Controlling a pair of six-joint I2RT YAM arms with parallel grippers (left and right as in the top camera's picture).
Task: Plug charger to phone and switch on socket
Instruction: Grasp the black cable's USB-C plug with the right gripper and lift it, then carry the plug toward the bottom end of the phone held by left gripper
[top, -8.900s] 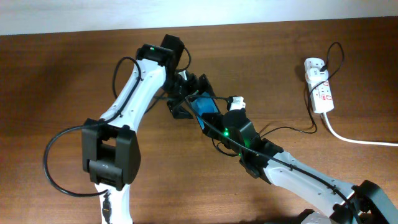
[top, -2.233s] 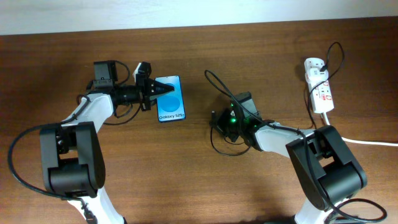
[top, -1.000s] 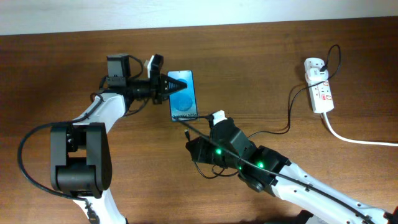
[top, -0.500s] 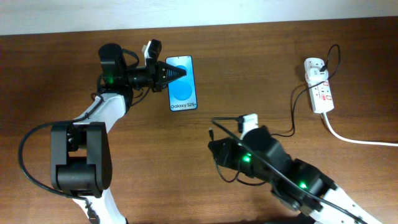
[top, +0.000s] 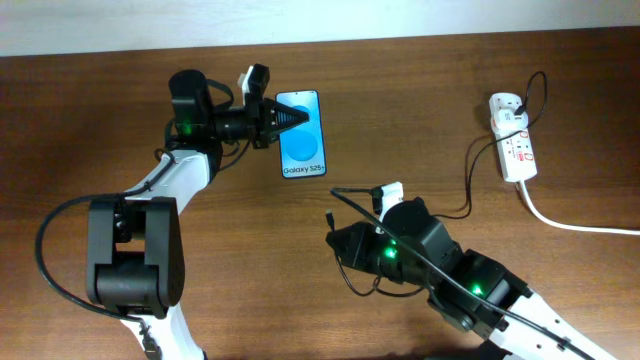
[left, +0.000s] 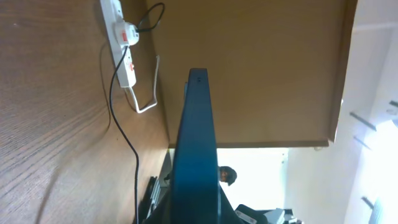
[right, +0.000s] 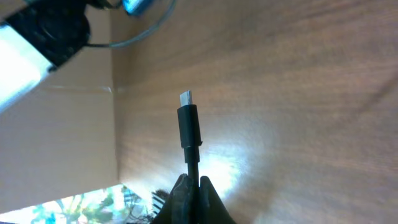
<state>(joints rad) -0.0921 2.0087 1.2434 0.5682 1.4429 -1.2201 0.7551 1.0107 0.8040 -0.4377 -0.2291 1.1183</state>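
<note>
Now, left gripper (top: 284, 118): clamped on the phone (top: 303, 147), at the table's far side.
Right gripper (right: 191, 181): pinching the charger (right: 188, 127) behind its tip, well apart.
Risk: a tilted tip jams against the phone's end, twisting it loose.

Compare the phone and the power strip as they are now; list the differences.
The phone is black-framed with a blue screen; the socket is white with red markings. The phone is gripped at its edge by the left gripper; the socket lies untouched. The charger runs to the socket, but its plug tip, pinched by the right gripper, is apart from the phone. Both are elongated rectangles.
</note>
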